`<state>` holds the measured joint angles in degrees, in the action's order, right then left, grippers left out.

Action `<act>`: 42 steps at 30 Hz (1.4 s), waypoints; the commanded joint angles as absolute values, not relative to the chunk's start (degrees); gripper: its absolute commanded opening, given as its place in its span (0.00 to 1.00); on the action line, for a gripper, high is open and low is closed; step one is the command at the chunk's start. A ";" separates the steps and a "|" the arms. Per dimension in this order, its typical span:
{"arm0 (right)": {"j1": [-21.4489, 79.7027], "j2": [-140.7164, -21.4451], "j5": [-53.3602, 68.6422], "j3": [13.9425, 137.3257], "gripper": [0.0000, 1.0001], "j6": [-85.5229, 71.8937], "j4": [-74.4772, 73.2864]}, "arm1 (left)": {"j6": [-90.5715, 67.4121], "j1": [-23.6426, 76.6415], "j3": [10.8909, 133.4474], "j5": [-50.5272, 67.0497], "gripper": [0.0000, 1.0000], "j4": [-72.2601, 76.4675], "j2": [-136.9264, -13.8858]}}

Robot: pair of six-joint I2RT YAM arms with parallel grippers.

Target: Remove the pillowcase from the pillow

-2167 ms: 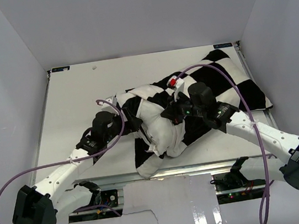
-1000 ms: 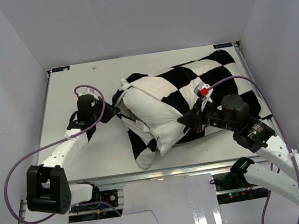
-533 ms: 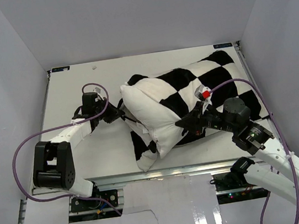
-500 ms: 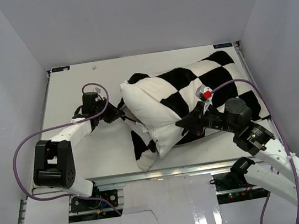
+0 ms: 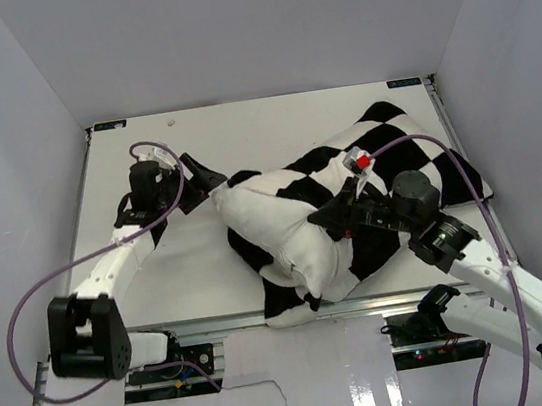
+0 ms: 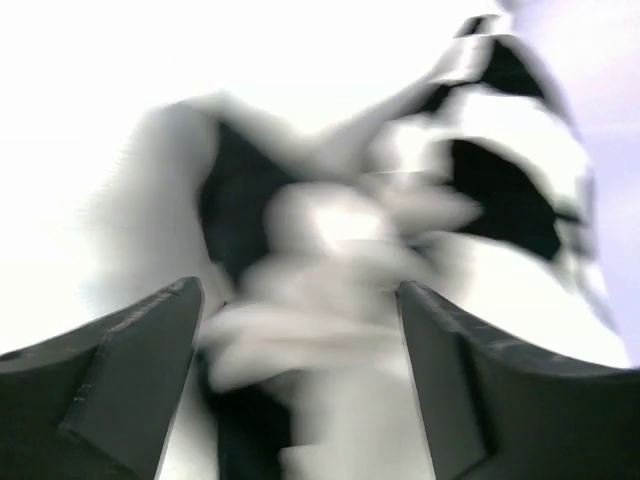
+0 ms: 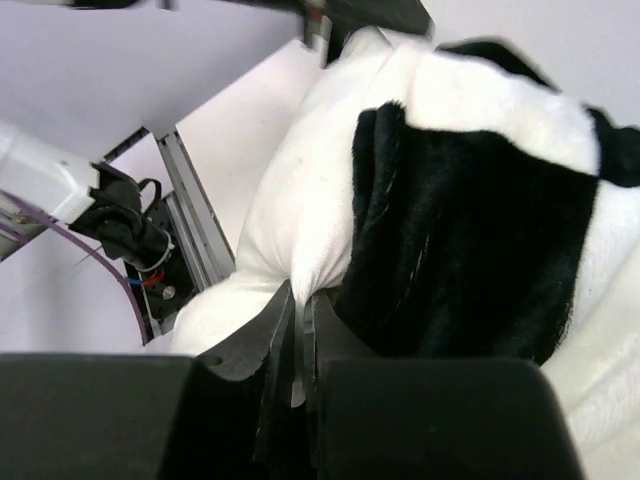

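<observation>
The black-and-white checkered pillowcase (image 5: 394,145) lies across the right half of the table. The plain white pillow (image 5: 279,227) bulges out of it toward the front edge. My left gripper (image 5: 206,184) stands open just left of the bundle's left end, holding nothing. In the left wrist view its fingers (image 6: 150,350) are wide apart, with the blurred pillowcase (image 6: 500,190) beyond them. My right gripper (image 5: 326,223) is shut on a pinch of the pillow's white fabric. In the right wrist view this gripper (image 7: 300,300) bites the pillow (image 7: 310,190) right beside a black square of the pillowcase (image 7: 470,220).
The white table (image 5: 159,269) is boxed in by pale walls on three sides. A metal rail with wiring (image 5: 267,320) runs along the front edge, and the bundle's lower tip hangs over it. Purple cables loop from both arms.
My left gripper has opened, let go of the bundle's left end and drawn back to the left. The bundle has dropped and slid toward the front edge. The right gripper stays shut.
</observation>
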<state>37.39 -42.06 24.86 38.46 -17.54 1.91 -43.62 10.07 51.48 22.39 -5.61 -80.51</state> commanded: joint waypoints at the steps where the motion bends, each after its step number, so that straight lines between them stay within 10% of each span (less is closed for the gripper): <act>1: 37.62 -49.01 23.11 40.86 0.08 -19.07 10.36 | -44.12 10.02 44.67 21.35 0.94 -3.96 -66.65; 16: 40.87 -61.78 15.74 43.24 0.08 -24.08 19.95 | -53.51 20.21 27.43 25.41 0.97 2.90 -46.06; 30: 48.25 -68.11 12.13 43.42 0.08 -27.68 26.45 | -58.80 25.04 25.84 19.69 0.98 10.89 -55.53; 33: 48.95 -68.29 12.30 43.33 0.12 -27.60 26.98 | -59.06 25.66 25.93 19.86 0.74 13.87 -58.26; 35: 48.96 -67.94 11.70 43.68 0.33 -27.16 24.89 | -59.24 25.66 25.14 19.25 0.33 15.02 -59.59; 38: 48.96 -66.10 7.58 45.78 0.59 -24.44 16.92 | -58.27 25.66 24.26 18.55 0.00 15.03 -58.10; 42: 48.87 -64.51 4.22 52.01 0.68 -19.52 7.76 | -57.92 25.75 22.59 17.58 0.00 14.94 -54.50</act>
<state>48.84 -66.76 8.27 45.28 -23.97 12.69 -58.52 25.36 23.27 18.87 12.23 -57.47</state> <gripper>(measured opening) 0.669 0.023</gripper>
